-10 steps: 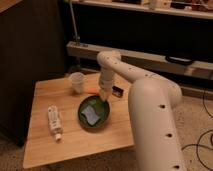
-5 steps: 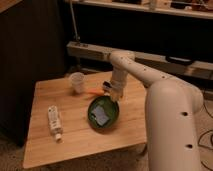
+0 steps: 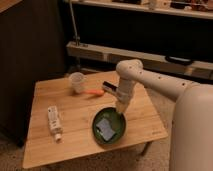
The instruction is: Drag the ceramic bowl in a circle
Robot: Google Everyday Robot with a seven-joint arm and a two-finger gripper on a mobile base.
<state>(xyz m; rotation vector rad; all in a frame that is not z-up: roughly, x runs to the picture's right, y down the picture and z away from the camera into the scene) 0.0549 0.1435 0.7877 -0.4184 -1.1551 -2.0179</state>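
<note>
The ceramic bowl (image 3: 108,127) is a round, shallow, dark green bowl with a pale bluish patch inside. It sits on the wooden table (image 3: 75,120) near the front edge, right of centre. My gripper (image 3: 120,109) hangs from the white arm and reaches down onto the bowl's far right rim. The fingertips are hidden against the rim.
A small translucent white cup (image 3: 76,82) stands at the back of the table. An orange carrot-like item (image 3: 93,92) lies to its right. A white bottle (image 3: 54,121) lies at the left front. A dark cabinet and shelving stand behind. The table's right edge is near the bowl.
The arm and the bowl have moved right and toward the front edge of the table. The orange item, in view a second ago, still shows.
</note>
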